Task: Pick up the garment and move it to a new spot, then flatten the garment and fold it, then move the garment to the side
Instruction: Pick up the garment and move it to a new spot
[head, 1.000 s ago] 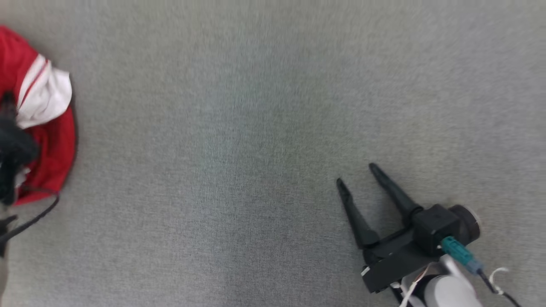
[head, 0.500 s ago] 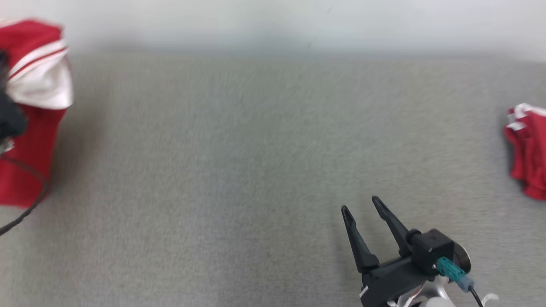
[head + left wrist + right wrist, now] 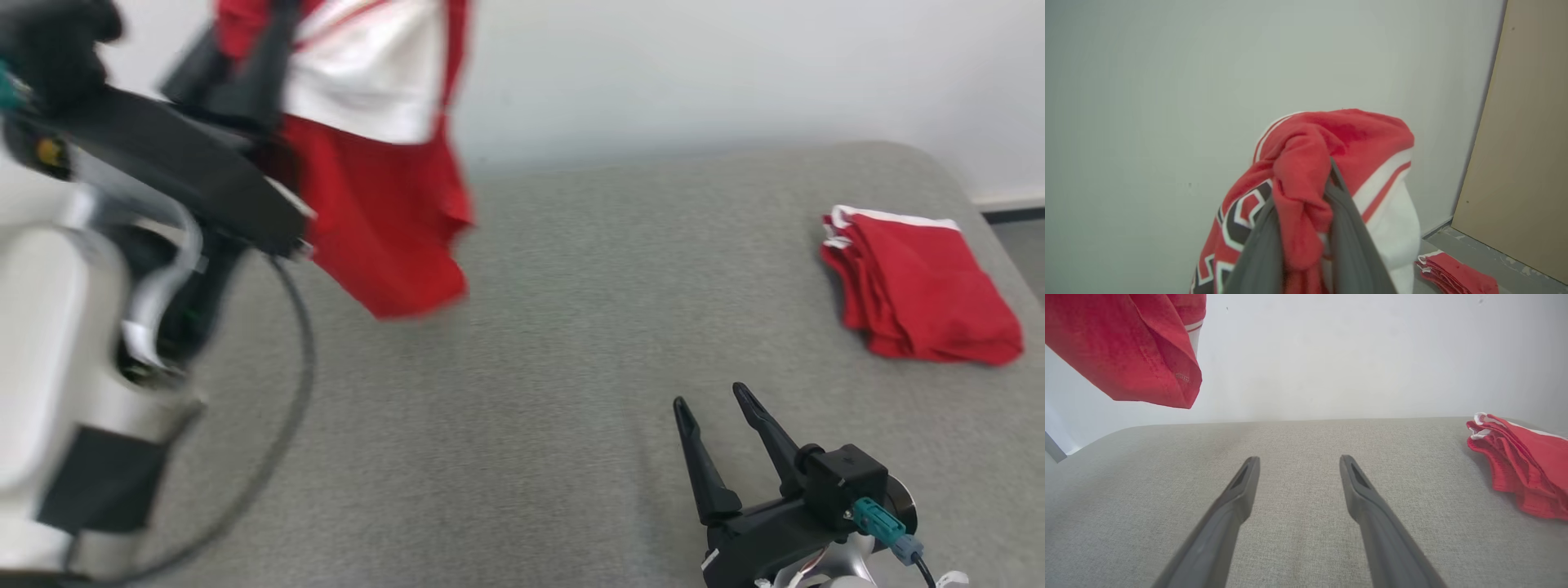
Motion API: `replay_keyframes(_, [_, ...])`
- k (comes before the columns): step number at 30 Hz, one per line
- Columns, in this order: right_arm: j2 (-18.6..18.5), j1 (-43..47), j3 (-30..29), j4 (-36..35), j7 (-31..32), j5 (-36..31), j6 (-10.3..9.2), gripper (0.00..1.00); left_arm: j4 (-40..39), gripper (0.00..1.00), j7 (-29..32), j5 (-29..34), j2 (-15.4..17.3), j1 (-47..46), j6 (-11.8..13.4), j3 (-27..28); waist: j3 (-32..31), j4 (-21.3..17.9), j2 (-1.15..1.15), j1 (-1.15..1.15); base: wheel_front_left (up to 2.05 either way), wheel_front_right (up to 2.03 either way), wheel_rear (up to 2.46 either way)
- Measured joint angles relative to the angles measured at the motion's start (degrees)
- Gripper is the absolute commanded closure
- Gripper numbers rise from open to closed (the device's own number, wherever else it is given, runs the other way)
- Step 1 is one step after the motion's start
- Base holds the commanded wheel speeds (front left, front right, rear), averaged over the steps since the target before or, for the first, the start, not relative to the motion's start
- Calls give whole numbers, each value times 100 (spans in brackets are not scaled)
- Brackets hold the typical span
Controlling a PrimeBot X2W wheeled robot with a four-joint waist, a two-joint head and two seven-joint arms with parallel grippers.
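Observation:
A red and white garment (image 3: pixel 375 155) hangs in the air above the left part of the grey table (image 3: pixel 571 343), bunched at its top. My left gripper (image 3: pixel 1306 204) is shut on that bunched red cloth (image 3: pixel 1331 139), its two fingers clamped either side of a fold. In the right wrist view the garment's (image 3: pixel 1126 347) lower hem dangles at the upper left, well above the table. My right gripper (image 3: pixel 710 400) hovers low over the near right of the table, open, with nothing between its fingers (image 3: pixel 1241 486).
A folded stack of red garments (image 3: pixel 918 282) lies at the table's far right edge. A pale wall (image 3: pixel 694 65) runs behind the table. My left arm's white forearm (image 3: pixel 57 343) and a loose black cable (image 3: pixel 286 392) cross the left side.
The head camera has tilted up, bringing the wall and the folded stack into view. My left gripper has lifted the garment off the table and carried it rightward. The right gripper stays open.

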Motion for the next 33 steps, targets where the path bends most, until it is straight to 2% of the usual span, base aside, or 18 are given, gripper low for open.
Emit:
replay_keyframes(4, [16,-20,51,-23,-1,0,0,0,-606,100,-53,154,-314,364,147,-359,57,-274,0,1,0,0,0])
replay_keyframes(8, [40,-24,69,-26,-27,15,0,0,-684,100,-94,244,-534,800,279,-677,176,-541,0,1,0,0,0])
replay_keyframes(12, [65,-58,126,2,-78,52,0,0,-202,100,-298,285,-656,1224,324,-879,359,-773,0,2,0,0,0])
replay_keyframes(15, [78,-140,144,54,-131,69,0,0,336,100,-491,467,-700,1438,158,-1149,508,-916,1,2,0,0,0])
replay_keyframes(18, [85,-170,165,152,-182,79,0,0,1001,100,-746,628,-766,1596,125,-1330,635,-1043,0,2,0,0,0])
replay_keyframes(19, [88,-168,162,176,-190,88,0,0,1187,82,-815,634,-786,1655,97,-1360,669,-1077,0,2,0,0,0])
replay_keyframes(20, [90,-170,158,189,-212,89,0,0,1349,55,-907,693,-795,1684,86,-1434,702,-1105,1,2,0,0,0])
replay_keyframes(21, [91,-171,143,213,-230,96,0,0,1494,0,-964,743,-815,1683,81,-1479,733,-1120,0,2,0,0,0])
replay_keyframes(27, [101,-172,144,383,-254,104,1,0,2067,0,-1365,1003,-896,1685,42,-1660,752,-1015,1,2,0,0,0])
replay_keyframes(33, [93,-140,152,438,-216,85,0,0,1949,0,-1926,1061,-851,1909,145,-1580,534,-762,1,2,0,0,0])
